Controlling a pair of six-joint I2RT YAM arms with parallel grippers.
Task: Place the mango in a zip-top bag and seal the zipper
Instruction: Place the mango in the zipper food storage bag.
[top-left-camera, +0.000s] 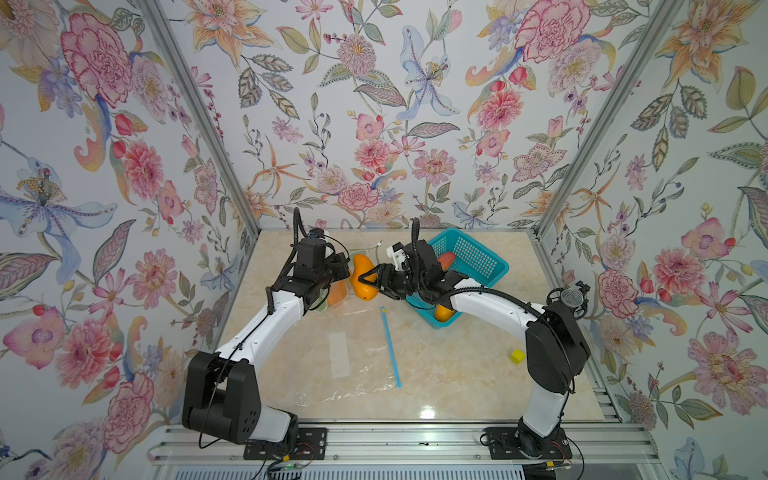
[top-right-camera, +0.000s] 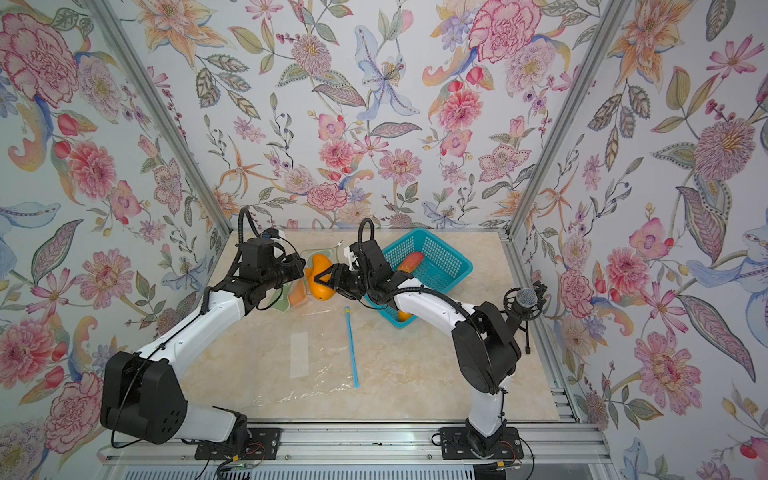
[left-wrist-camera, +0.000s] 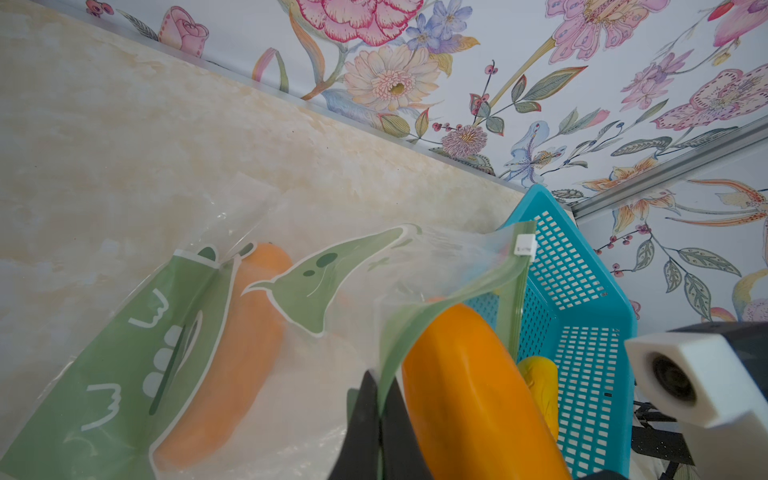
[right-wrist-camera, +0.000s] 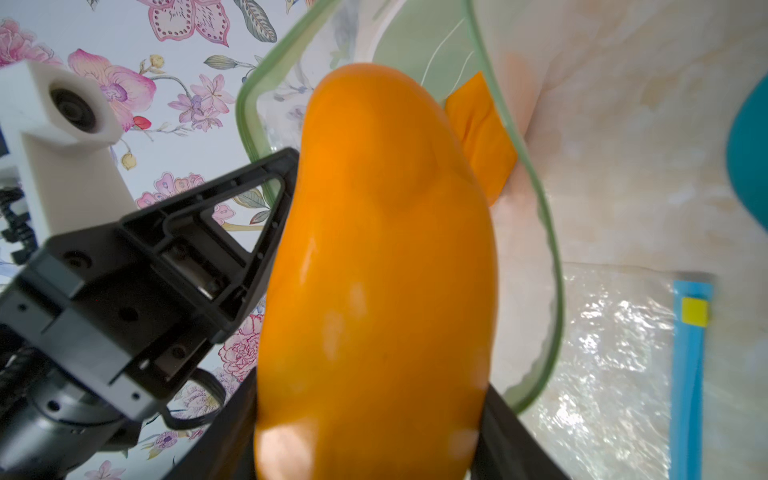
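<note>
The mango sits in the right claw, whose jaws stand about half open and press on both sides of its thick end. Its narrow tip points toward the far wall, under the lifted lip of the green bag, while most of the fruit is outside. The left claw is pinched fully closed on that upper lip, apparently raising it so the mouth gapes toward the fruit. An orange fruit already lies inside the bag. All this is at the far middle of the table, just left of the basket, which holds more fruit. Nearer, a clear bag with a blue zipper lies flat and apart.
</note>
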